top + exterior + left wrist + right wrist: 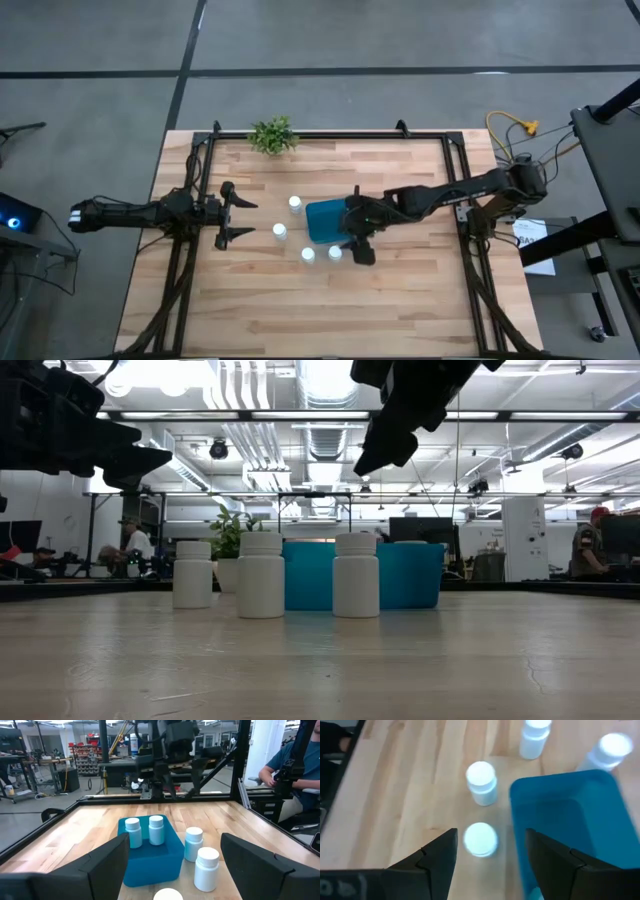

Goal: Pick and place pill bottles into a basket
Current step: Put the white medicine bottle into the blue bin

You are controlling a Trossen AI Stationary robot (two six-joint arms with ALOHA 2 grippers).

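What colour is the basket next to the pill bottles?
The basket is teal-blue, plain with no pattern; the left wrist view shows it best.

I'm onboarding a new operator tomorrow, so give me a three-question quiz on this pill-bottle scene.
1. True or false: the left end effector grips a pill bottle.
2. How many pill bottles show standing on the bare table in the high view: A two, B four, C six?
3. Fill in: the right end effector hovers open over a pill bottle beside the ___.
Key: 1 false, it is open and empty; 2 B; 3 basket.
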